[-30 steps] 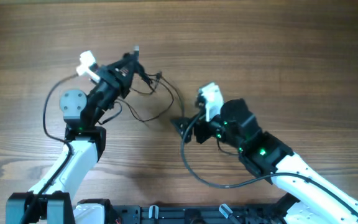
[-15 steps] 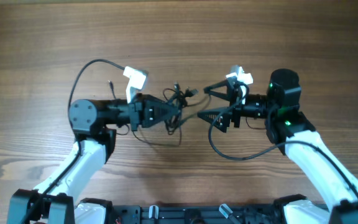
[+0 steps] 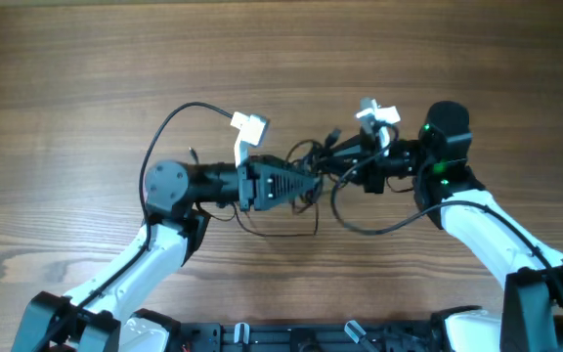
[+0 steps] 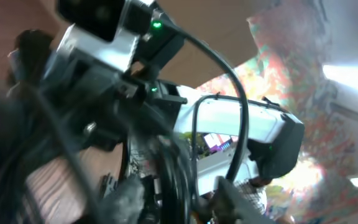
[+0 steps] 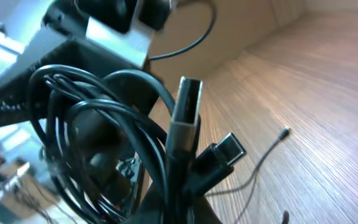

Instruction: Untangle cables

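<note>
Wooden tabletop (image 3: 86, 78), brown grain, fills the overhead frame. Cables (image 3: 306, 156): tangled black bundle at frame centre, between both arms; loose loop (image 3: 281, 233) trailing toward lower centre. Right gripper (image 3: 338, 156): clamped tight on the bundle, plug tips (image 5: 188, 118) standing upright above it. Left gripper (image 3: 311, 183): tip at the bundle; whether its jaws are apart or together cannot be told.

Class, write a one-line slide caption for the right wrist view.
Looped black cables with two plug tips, close up over the wooden table.
</note>
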Robot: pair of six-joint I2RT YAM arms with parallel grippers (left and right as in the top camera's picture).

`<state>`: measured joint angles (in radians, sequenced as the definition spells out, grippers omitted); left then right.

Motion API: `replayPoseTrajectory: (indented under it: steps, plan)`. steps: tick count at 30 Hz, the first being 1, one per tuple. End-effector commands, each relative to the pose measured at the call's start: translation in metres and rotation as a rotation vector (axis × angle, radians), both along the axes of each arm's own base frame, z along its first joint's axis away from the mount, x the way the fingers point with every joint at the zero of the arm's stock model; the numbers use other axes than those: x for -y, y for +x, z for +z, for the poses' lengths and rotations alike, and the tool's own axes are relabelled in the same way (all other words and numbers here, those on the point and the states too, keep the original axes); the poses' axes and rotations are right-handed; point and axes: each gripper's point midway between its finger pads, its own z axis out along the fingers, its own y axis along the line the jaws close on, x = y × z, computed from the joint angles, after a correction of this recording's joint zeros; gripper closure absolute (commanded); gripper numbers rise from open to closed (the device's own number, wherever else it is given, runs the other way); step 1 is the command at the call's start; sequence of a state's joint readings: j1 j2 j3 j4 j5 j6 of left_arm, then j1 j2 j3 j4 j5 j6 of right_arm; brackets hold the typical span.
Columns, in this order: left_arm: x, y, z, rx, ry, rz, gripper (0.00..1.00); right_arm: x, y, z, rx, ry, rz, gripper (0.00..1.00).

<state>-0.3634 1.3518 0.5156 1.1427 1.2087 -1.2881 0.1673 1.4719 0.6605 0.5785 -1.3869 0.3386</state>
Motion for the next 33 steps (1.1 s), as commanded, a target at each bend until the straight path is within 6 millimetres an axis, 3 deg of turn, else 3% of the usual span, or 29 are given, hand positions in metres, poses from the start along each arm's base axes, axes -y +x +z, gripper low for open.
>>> replayPoseTrajectory:
  steps: [1,3,5,6,8,14,17,18,21,22,23,24,25,27,28,31,33]
  plan:
    - [-0.005,0.029,-0.019,-0.042,0.048,0.133,0.5,0.023,0.027,-0.006,-0.165,-0.005,-0.137,0.96]
    - [-0.007,0.056,-0.041,-0.156,0.095,0.295,0.42,0.04,0.055,-0.022,-0.338,-0.028,-0.329,0.96]
    - [-0.004,0.07,-0.045,-0.147,0.107,0.405,0.26,0.046,0.063,-0.041,-0.475,-0.06,-0.423,0.96]
    - [-0.001,0.073,-0.046,-0.137,0.109,0.443,0.19,0.053,0.068,-0.058,-0.591,-0.089,-0.511,0.96]
    - [0.008,0.073,-0.048,-0.058,0.136,0.484,0.0,0.057,0.066,-0.074,-0.727,-0.11,-0.561,0.96]
    - [0.015,0.084,-0.08,-0.081,0.262,0.673,0.0,0.037,0.046,-0.066,-0.814,-0.086,-0.431,0.96]
    - [0.008,0.092,-0.092,-0.103,0.303,0.747,0.21,0.02,0.033,-0.066,-0.822,-0.109,-0.366,0.96]
    - [0.004,0.096,-0.092,-0.102,0.306,0.777,0.33,0.018,0.03,-0.068,-0.833,-0.118,-0.359,0.96]
    - [-0.007,0.107,-0.093,-0.101,0.314,0.867,0.96,0.018,0.021,-0.079,-0.822,-0.163,-0.345,0.96]
    - [-0.009,0.108,-0.093,-0.1,0.315,0.879,0.96,0.019,0.019,-0.081,-0.806,-0.173,-0.339,0.94]
    - [-0.01,0.11,-0.093,-0.1,0.316,0.892,0.96,0.018,0.017,-0.081,-0.764,-0.182,-0.321,0.86]
    - [-0.011,0.11,-0.093,-0.1,0.316,0.896,0.96,0.019,0.017,-0.08,-0.733,-0.181,-0.314,0.72]
    - [-0.012,0.111,-0.093,-0.1,0.315,0.899,0.96,0.022,0.019,-0.079,-0.713,-0.179,-0.318,0.46]
    - [-0.018,0.115,-0.092,-0.103,0.314,0.918,0.96,0.028,0.02,-0.075,-0.641,-0.167,-0.304,0.09]
    - [-0.024,0.119,-0.092,-0.111,0.312,0.942,0.96,0.032,0.021,-0.072,-0.626,-0.157,-0.301,0.0]
    - [-0.048,0.137,-0.081,-0.147,0.242,1.072,0.96,0.037,0.015,-0.054,-0.513,-0.117,-0.242,0.0]
    - [-0.068,0.149,-0.071,-0.146,0.195,1.183,0.96,0.022,0.0,-0.037,-0.396,-0.117,-0.171,0.0]
